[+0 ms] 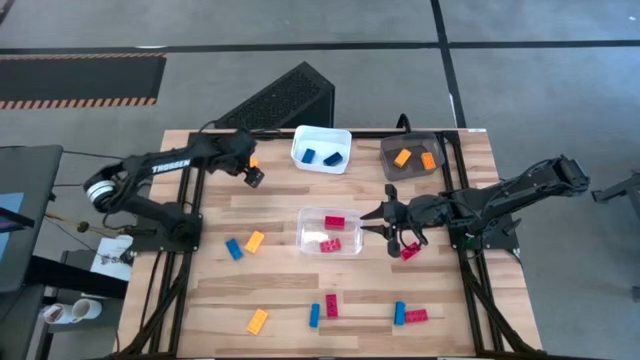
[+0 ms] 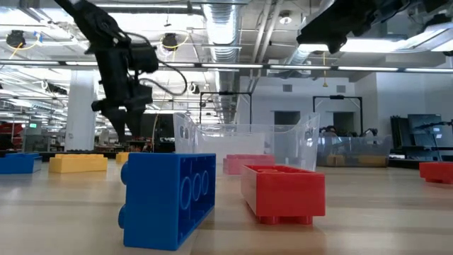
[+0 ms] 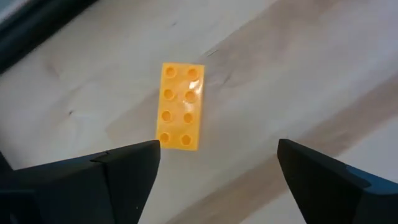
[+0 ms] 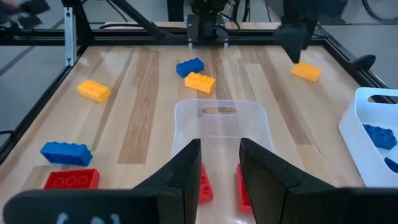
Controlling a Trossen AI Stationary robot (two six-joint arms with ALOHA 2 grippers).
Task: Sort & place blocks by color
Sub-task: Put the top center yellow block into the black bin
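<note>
An orange block (image 3: 180, 106) lies flat on the wooden table, studs up, near the far left. My left gripper (image 3: 217, 165) hangs open above it (image 1: 252, 177), fingers wide on either side and clear of it; the right wrist view shows the same block (image 4: 306, 71). My right gripper (image 4: 219, 171) hovers over the right end of the clear bin (image 1: 352, 215), open by a narrow gap with nothing in it. Two red blocks (image 1: 334, 222) lie in the clear bin. The white bin (image 1: 300, 140) holds blue blocks, the grey bin (image 1: 388, 165) orange ones.
Loose blocks lie about the table: blue (image 1: 233, 248) and orange (image 1: 255, 240) at mid-left, red (image 1: 410, 252) under my right arm. Along the near edge lie orange (image 1: 257, 320), blue (image 1: 314, 315), red (image 1: 331, 305), blue (image 1: 399, 313) and red (image 1: 416, 316).
</note>
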